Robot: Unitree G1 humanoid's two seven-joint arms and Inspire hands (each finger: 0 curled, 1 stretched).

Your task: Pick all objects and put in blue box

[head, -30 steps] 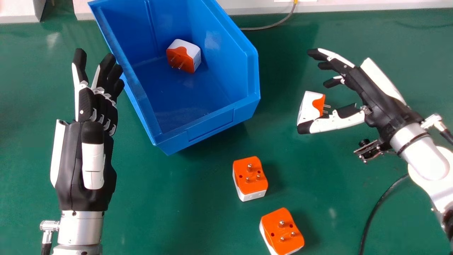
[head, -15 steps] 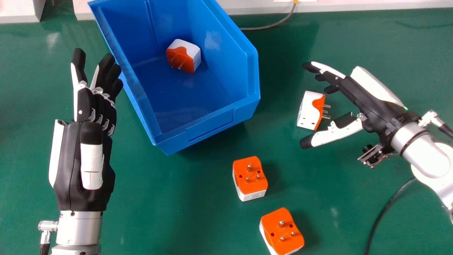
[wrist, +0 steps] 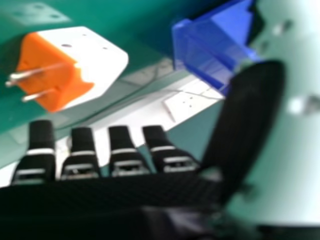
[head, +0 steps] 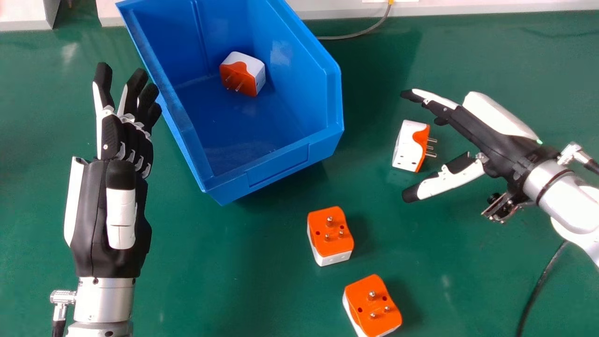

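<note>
On the green table point(head: 224, 271), at right, the right hand point(head: 491, 133) slips lower, fingers and thumb spread, maybe to grab the plug point(head: 408, 147).

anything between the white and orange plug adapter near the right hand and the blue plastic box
Nothing loose stands between the adapter and box, just green tabletop. The box's own raised right wall faces the adapter, so it likely needs lifting over.

No writing, label, brand, number or sign can be read in either the head view or the right hand view.
</note>
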